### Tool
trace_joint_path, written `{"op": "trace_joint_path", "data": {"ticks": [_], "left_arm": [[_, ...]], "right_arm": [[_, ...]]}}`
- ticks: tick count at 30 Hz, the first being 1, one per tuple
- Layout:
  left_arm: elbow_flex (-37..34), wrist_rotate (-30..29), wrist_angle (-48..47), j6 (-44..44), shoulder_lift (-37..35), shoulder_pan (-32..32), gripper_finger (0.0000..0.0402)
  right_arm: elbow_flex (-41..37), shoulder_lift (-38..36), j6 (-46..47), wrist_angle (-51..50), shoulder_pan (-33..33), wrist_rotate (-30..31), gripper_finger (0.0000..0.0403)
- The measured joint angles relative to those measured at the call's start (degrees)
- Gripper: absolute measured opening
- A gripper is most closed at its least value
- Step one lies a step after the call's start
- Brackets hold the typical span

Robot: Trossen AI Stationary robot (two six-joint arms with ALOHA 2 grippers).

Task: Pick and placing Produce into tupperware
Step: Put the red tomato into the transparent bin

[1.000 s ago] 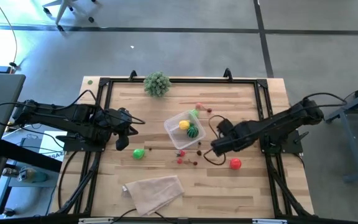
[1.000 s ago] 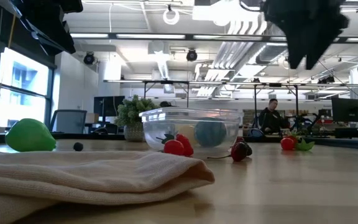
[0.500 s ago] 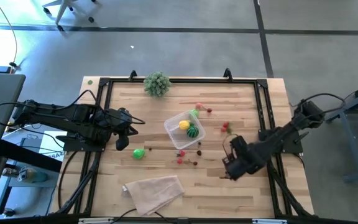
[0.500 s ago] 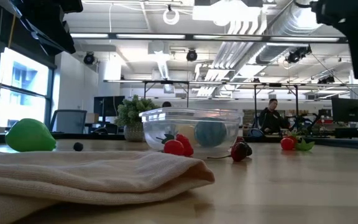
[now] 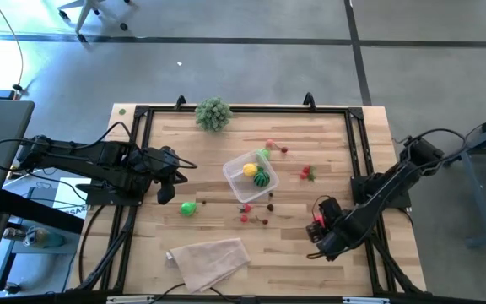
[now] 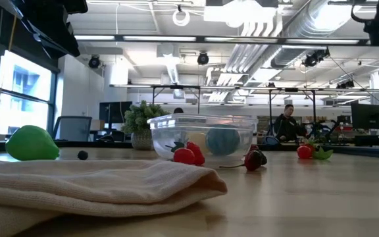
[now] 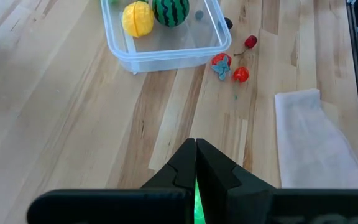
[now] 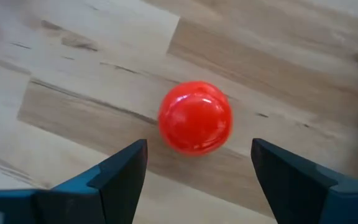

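Your right claw (image 8: 194,165) is hanging over the near-right part of the counter (image 5: 327,127) with its fingers spread wide apart, and the round red produce piece (image 8: 195,117) sits right in line with the gap between them, still resting on the wood and not touched by either finger. That lineup looks deliberate: you've got the opening squared up so a straight push forward should put a finger on each side of it. In the high view that same claw (image 5: 317,230) is well apart from the tupperware (image 5: 236,181), which sits mid-counter holding a yellow piece (image 5: 250,170) and a little striped green melon (image 5: 262,178), so there's a decent carry ahead once you grab. Your left claw (image 7: 196,163) is pinched fully together, parked over the left side and looking toward the box, basically waiting out of the way. Loose stuff left to bag: a green piece (image 5: 189,209) near the left arm, small red bits (image 5: 245,209) just beside the box, a few more (image 5: 308,173) to its right. Beige cloth (image 5: 209,258) lies at the near edge, plant ball (image 5: 213,113) at the far edge. Round toy like that could roll if you clip it off-center, I reckon.
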Motion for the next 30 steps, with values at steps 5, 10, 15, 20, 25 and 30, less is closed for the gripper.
{"op": "trace_joint_path", "data": {"ticks": [5,10,15,20,25,30], "left_arm": [[0.0,0.0,0.0,0.0,0.0,0.0,0.0001],[0.0,0.0,0.0,0.0,0.0,0.0,0.0001],[0.0,0.0,0.0,0.0,0.0,0.0,0.0001],[0.0,0.0,0.0,0.0,0.0,0.0,0.0001],[0.0,0.0,0.0,0.0,0.0,0.0,0.0001],[0.0,0.0,0.0,0.0,0.0,0.0,0.0001]], "right_arm": [[-2.7,0.0,1.9,3.6,0.7,0.7,0.028],[-4.3,0.0,2.0,5.6,0.7,1.7,0.0286],[-4.4,0.0,1.6,5.4,0.7,2.9,0.0323],[-4.4,0.0,1.7,4.9,0.7,2.9,0.0364],[-4.4,0.5,1.5,5.0,0.7,3.0,0.0375],[-4.4,3.1,1.1,5.4,0.6,3.0,0.0376]]}}
